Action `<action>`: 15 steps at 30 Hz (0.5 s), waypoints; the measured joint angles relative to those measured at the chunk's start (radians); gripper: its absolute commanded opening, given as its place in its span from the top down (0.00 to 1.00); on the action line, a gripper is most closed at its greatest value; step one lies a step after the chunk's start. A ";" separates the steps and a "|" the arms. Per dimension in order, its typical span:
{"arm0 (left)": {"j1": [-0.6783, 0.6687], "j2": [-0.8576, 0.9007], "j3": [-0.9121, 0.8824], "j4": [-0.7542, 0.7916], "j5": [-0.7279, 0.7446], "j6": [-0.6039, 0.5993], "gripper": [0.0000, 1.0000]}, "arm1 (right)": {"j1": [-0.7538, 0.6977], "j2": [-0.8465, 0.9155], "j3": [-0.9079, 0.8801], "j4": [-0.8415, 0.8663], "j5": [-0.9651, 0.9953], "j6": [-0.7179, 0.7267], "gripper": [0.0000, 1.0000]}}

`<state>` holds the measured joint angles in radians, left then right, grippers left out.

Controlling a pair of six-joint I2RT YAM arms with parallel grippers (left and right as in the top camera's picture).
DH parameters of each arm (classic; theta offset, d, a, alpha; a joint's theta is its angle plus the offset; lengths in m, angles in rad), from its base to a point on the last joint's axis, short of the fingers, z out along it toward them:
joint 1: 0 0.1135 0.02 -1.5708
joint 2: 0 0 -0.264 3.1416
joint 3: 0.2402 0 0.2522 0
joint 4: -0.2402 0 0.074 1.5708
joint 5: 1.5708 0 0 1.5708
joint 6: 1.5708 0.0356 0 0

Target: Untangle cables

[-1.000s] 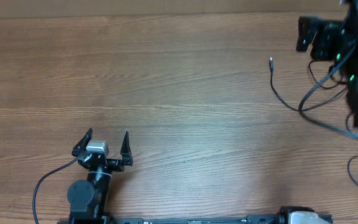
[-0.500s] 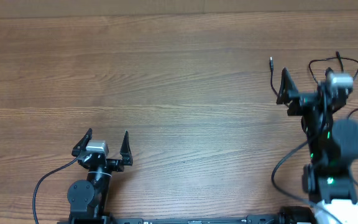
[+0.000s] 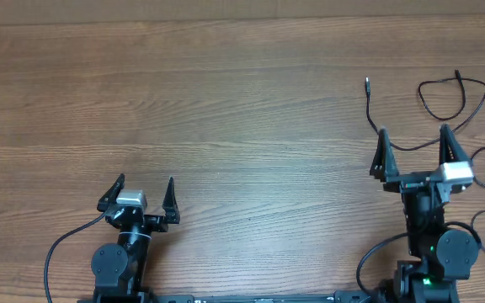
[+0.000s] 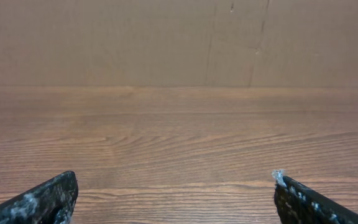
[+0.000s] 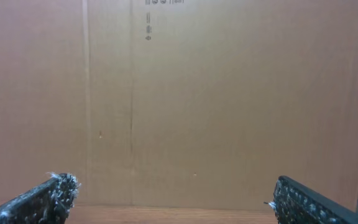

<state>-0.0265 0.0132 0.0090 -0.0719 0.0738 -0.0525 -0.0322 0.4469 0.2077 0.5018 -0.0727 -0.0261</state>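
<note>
**A:** Where are the cables [image 3: 368, 99]?

**B:** Upper right of the overhead view, flat on the worktop [image 3: 242, 126]. One loose strand ends in a plug tip [image 3: 366, 82], a loop [image 3: 422, 91] lies to its right, and more cords run off the right edge.

**A:** And you?

**B:** My left end effector [image 3: 146, 180] sits lower left and my right end effector [image 3: 413, 132] just below that strand. Both have fingers spread wide and hold nothing.

**A:** How will the cables handle?

**B:** Light, thin and limp, I judge, so they will likely drag and slide rather than lift stiffly. I'd pinch the strand just behind the plug, where it looks firmer, and pull gently.
</note>
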 measured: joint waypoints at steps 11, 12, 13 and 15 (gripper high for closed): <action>0.000 0.000 0.000 0.000 0.000 0.000 0.00 | 0.000 -0.216 -0.162 0.003 -0.002 0.000 0.00; 0.000 0.000 0.000 0.000 0.000 0.000 0.00 | 0.000 -0.238 -0.175 -0.023 -0.002 0.000 0.00; 0.000 0.000 0.000 0.000 0.000 0.000 0.00 | 0.000 -0.264 -0.186 -0.052 -0.001 0.000 0.00; 0.000 0.000 0.000 0.000 0.000 0.000 0.00 | 0.000 -0.303 -0.189 -0.093 -0.002 0.000 0.00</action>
<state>-0.0265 0.0132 0.0090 -0.0719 0.0742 -0.0525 -0.0322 0.1440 0.0185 0.4084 -0.0742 -0.0265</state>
